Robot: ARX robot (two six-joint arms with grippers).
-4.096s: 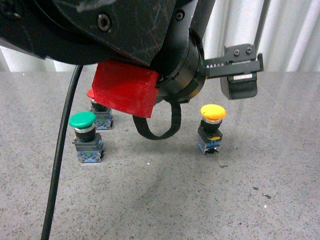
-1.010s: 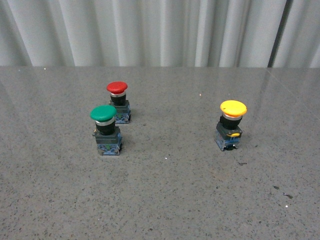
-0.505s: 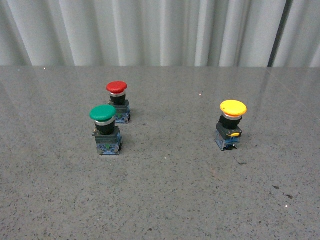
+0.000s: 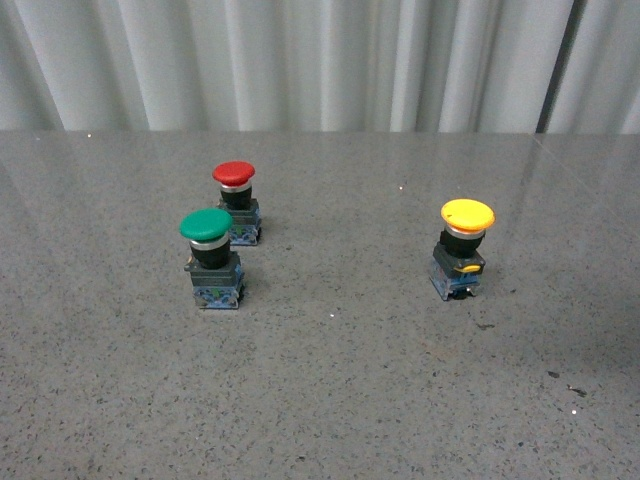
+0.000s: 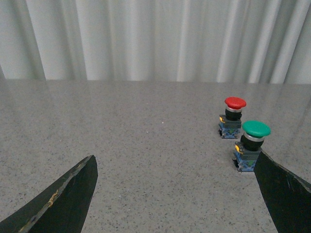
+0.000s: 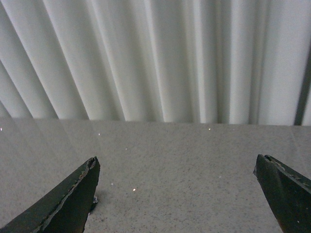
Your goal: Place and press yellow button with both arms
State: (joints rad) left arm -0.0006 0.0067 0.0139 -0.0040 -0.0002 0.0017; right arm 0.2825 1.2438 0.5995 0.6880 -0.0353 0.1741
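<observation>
My left claw (image 5: 175, 162) and right claw (image 6: 176, 162) both spread wide over the grey table (image 4: 330, 400); yellow button (image 4: 461, 255) upright on the right side, well apart from green button (image 4: 211, 258) on the left; red button (image 4: 235, 200) just behind the green one; pale curtain (image 4: 320, 60) at the back

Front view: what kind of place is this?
Probably a lab test bench: grey speckled tabletop, pale pleated curtain behind, and a yellow button, green button and red button.

Soft, even light and sharp focus; the yellow button (image 4: 461, 252) casts only a faint shadow.
</observation>
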